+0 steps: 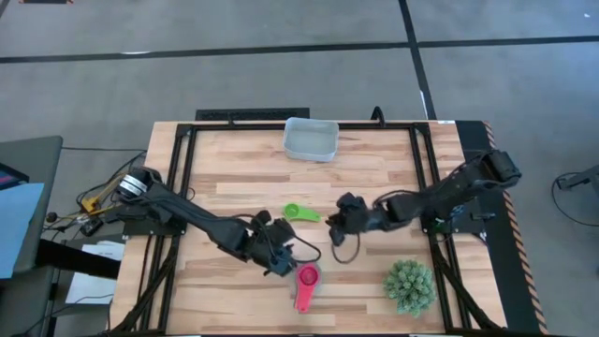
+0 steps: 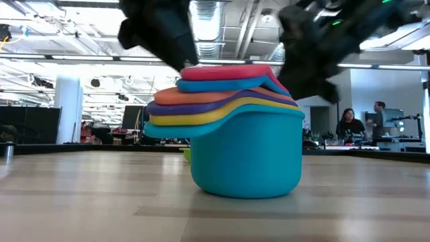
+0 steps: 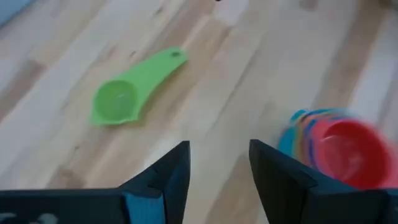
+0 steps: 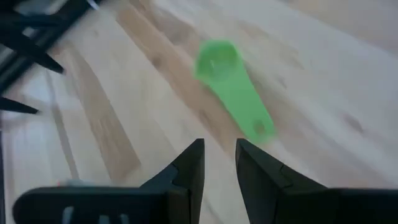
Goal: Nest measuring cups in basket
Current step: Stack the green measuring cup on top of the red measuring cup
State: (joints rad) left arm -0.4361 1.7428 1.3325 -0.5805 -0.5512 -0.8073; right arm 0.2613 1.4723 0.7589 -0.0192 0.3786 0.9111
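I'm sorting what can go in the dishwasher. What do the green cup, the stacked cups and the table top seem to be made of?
The green cup looks like moulded plastic, one flat colour with a soft sheen. The stacked cups look the same: smooth, bright, thin-walled plastic. The table top seems to be pale wooden planks with visible grain and seams, though it could be laminate.

Nested cup stack (image 1: 306,281) pink on top, green cup (image 1: 299,212) lying apart, basket (image 1: 311,139) far edge

No legible text, labels or numbers anywhere
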